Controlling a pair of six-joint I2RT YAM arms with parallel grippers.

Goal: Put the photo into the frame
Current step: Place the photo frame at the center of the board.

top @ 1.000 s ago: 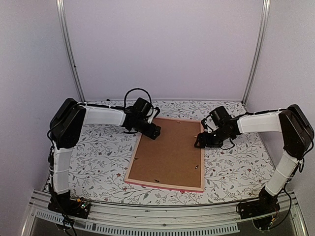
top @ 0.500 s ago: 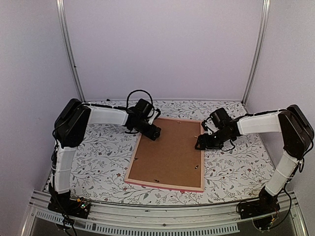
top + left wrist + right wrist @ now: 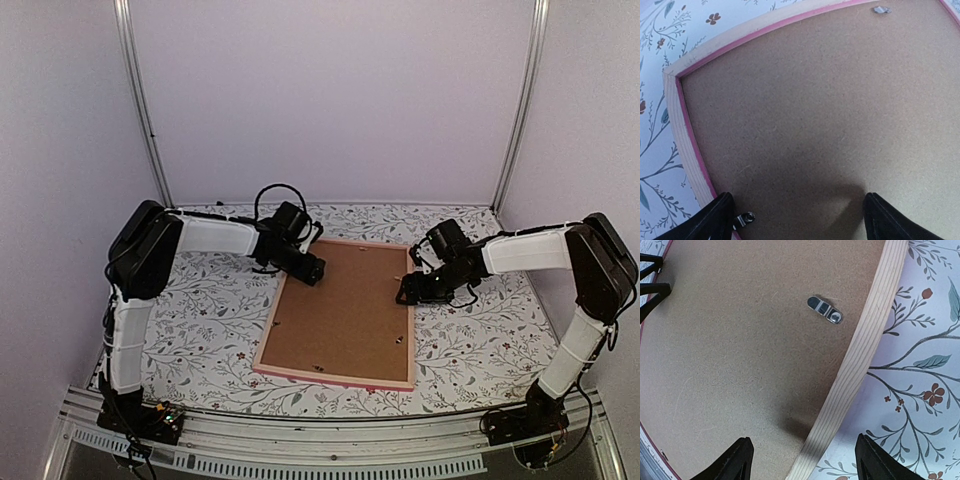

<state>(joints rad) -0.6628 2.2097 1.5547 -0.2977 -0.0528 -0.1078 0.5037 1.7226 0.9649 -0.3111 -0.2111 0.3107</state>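
Left gripper (image 3: 797, 216) hangs with jaws wide and empty over the backing board (image 3: 815, 100), the frame (image 3: 687, 150) corner ahead to its left. My right gripper (image 3: 805, 460), also spread and empty, straddles the opposite long rail, a clip (image 3: 825, 309) just ahead. The frame's long axis runs between them. The photo I cannot see; I judge it lies beneath the board.

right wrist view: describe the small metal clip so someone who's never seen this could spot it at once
Find the frame lying back-up on the floral tablecloth, its brown backing board showing. Inside the pale wooden rail, ahead of the right gripper, lies the clip. It is the only silver piece there, oblong with a round screw at its rail end.
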